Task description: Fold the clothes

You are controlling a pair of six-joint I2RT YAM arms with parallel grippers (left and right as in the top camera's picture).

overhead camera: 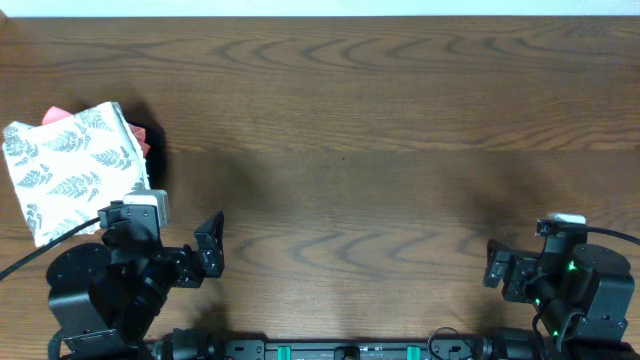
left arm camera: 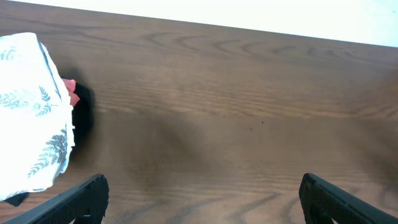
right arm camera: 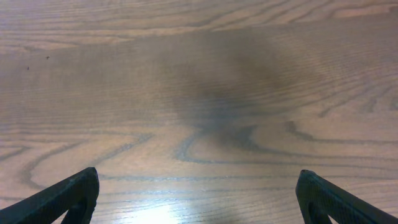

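White with grey ferns: located clothes [overhead camera: 70,170] folded at bench [overhead camera: 380,150] far left, atop pink cloth [overhead camera: 58,113] and black cloth [overhead camera: 155,145]. Observed left gripper [left arm camera: 208,202] and right gripper [right arm camera: 199,199] spread wide, empty.

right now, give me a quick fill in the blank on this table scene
The folded fern-print garment lies nearest the ____ arm. The left gripper and right gripper both stand ____, holding nothing. The fern-print garment lies on ____ of a pink garment and a black cloth.
Missing words: left; open; top.
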